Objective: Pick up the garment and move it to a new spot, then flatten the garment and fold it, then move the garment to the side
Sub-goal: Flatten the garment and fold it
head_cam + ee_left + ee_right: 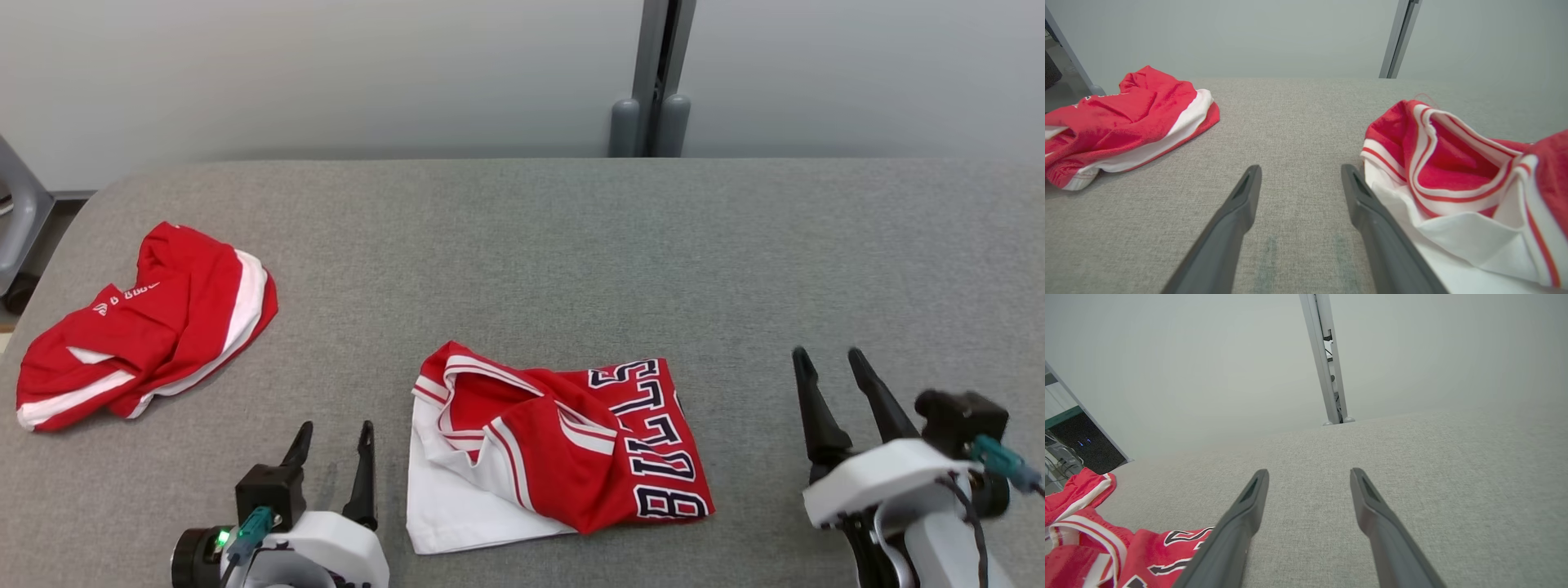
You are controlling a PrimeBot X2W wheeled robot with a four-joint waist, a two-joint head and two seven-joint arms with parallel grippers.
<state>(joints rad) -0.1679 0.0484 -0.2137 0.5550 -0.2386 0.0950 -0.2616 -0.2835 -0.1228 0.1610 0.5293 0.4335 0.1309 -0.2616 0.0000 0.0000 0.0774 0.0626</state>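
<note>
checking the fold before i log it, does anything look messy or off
The lettered jersey in the middle of the table lies bunched, with white fabric sticking out at its near left corner and the lettering running sideways. The other red garment at the far left is a crumpled heap too.

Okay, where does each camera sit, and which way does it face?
Head view: on the head, looking forward and down at the table and lettered jersey; left gripper and right gripper show, both open.
Left wrist view: on the left wrist, facing along the left gripper between lettered jersey and red-and-white garment.
Right wrist view: on the right wrist, facing along the right gripper across the table toward a grey post.
All three share the lettered jersey.
</note>
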